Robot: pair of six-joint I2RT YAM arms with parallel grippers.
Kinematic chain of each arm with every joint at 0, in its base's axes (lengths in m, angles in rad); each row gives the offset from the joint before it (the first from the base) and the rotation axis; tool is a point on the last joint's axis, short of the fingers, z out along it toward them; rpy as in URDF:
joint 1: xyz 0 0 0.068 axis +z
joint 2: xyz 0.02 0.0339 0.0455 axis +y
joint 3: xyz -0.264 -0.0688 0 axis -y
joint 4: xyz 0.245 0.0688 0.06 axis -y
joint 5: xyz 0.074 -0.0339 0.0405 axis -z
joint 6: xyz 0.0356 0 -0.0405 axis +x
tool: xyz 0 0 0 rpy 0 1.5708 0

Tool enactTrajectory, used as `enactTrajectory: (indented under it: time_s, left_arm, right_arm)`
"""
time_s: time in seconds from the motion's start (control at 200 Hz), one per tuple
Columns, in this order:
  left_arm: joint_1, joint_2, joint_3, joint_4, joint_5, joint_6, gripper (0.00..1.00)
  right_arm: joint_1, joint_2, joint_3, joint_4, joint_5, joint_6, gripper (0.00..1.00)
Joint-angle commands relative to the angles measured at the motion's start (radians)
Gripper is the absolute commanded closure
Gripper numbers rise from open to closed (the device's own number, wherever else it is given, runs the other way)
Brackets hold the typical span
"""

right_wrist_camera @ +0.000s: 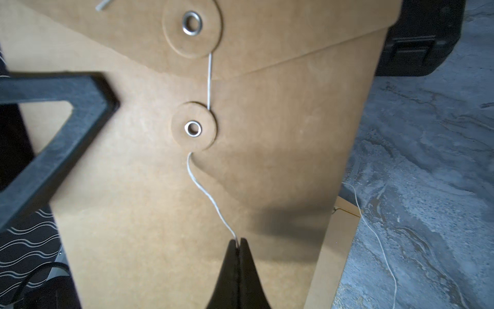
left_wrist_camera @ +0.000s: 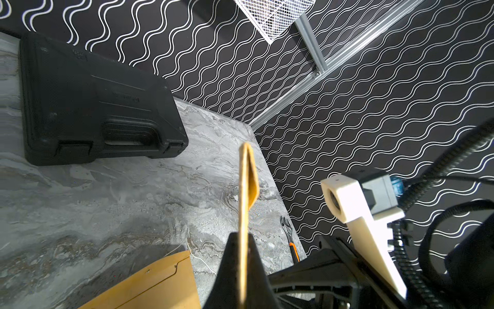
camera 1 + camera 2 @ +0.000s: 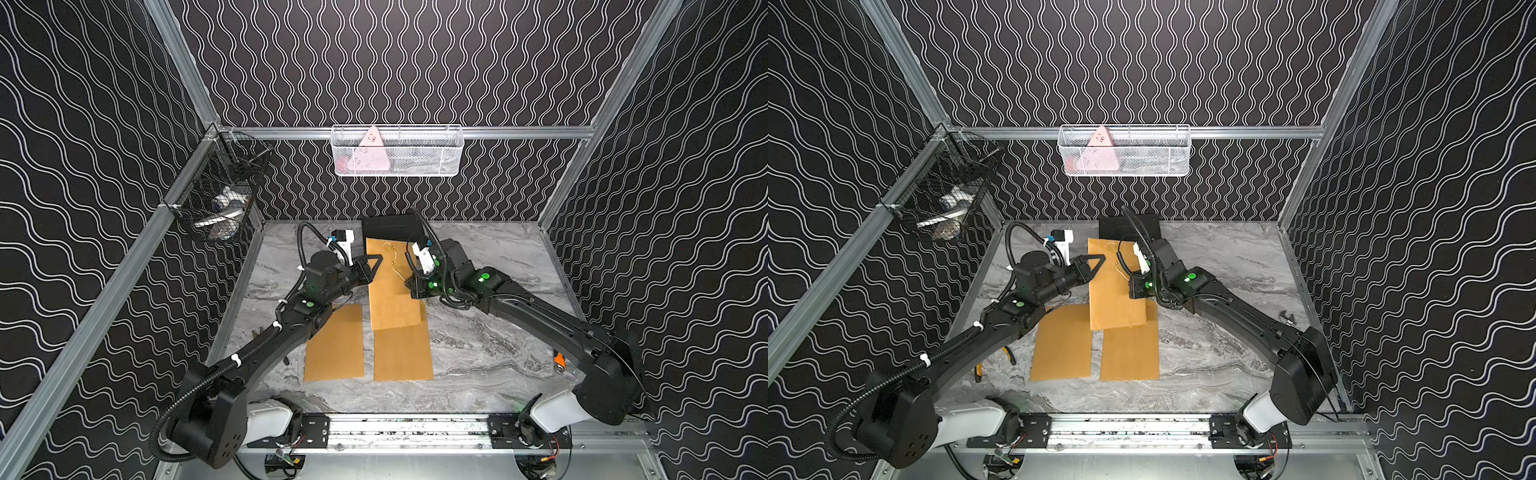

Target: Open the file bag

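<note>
- File bag (image 3: 392,299), a kraft envelope, sits mid-table at the centre of both top views. Its near edge overlaps the far end of a flat kraft envelope (image 3: 403,353), though I cannot tell whether they touch.
- A second flat envelope (image 3: 334,345) lies just left of that one, its far corner under the left arm.
- Left gripper (image 2: 242,238) comes in from the frame's left, jaws pinching the bag's left edge, which runs edge-on between them in the left wrist view.
- Right gripper (image 1: 238,242) reaches in from the right over the bag's face, jaws pressed together on the white string (image 1: 205,192).
- That string curves from the grip to the paper disc on the body (image 1: 193,128), then runs straight to the disc on the flap (image 1: 192,26). The flap (image 1: 280,40) lies down over the body.
- Beyond the bag's far end, a black case (image 3: 386,228) sits by the back wall.
- Higher up hang a white mesh basket (image 3: 436,166) at top centre, holding a pink triangle (image 3: 370,156), and a black wire basket (image 3: 208,199) at upper left.
</note>
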Motion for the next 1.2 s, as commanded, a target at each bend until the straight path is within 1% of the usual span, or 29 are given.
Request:
enactTrajectory:
  time_s: [0.0,0.31,0.741,0.986,1.196]
  left_arm:
    - [0.005,-0.014,-0.007,0.029,0.012,-0.007,1.0]
    - [0.004,-0.031,-0.028,0.039,0.032,-0.012,1.0]
    - [0.005,-0.065,-0.07,0.057,0.064,-0.02,1.0]
    - [0.003,-0.073,-0.101,0.074,0.078,-0.029,1.0]
    - [0.003,-0.072,-0.116,0.088,0.079,-0.032,1.0]
  right_arm:
    - [-0.002,-0.011,0.009,-0.024,0.046,-0.015,1.0]
    - [-0.038,-0.016,0.036,-0.058,0.086,-0.046,1.0]
    - [-0.091,0.01,0.111,-0.089,0.077,-0.091,1.0]
    - [-0.094,0.029,0.167,-0.096,0.066,-0.109,1.0]
    - [-0.091,0.049,0.209,-0.097,0.018,-0.114,1.0]
